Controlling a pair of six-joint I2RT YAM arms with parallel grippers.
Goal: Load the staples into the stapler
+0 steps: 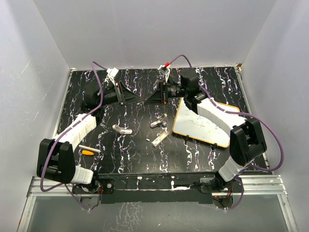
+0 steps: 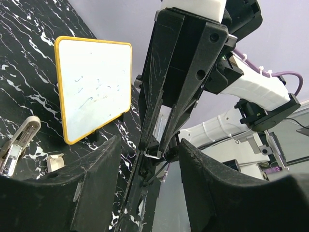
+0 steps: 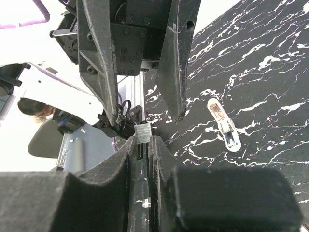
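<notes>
A short silvery strip of staples (image 3: 143,131) sticks out of my right gripper (image 3: 142,140), which is shut on it above the back middle of the table. My left gripper (image 2: 148,145) faces it, open. Its two fingers stand either side of the right gripper's tips and the staples (image 2: 153,153), with a gap on each side. From above, the left gripper (image 1: 141,99) and the right gripper (image 1: 146,101) meet tip to tip. A small white stapler (image 1: 122,129) lies open on the black marbled table; its tray shows in the right wrist view (image 3: 223,124).
A second small stapler (image 1: 158,122) and a pale oblong box (image 1: 160,138) lie mid-table. A yellow-framed whiteboard (image 1: 203,123) lies at the right. A thin white pen (image 1: 90,149) and an orange cap (image 1: 88,152) sit at the front left. White walls stand on three sides.
</notes>
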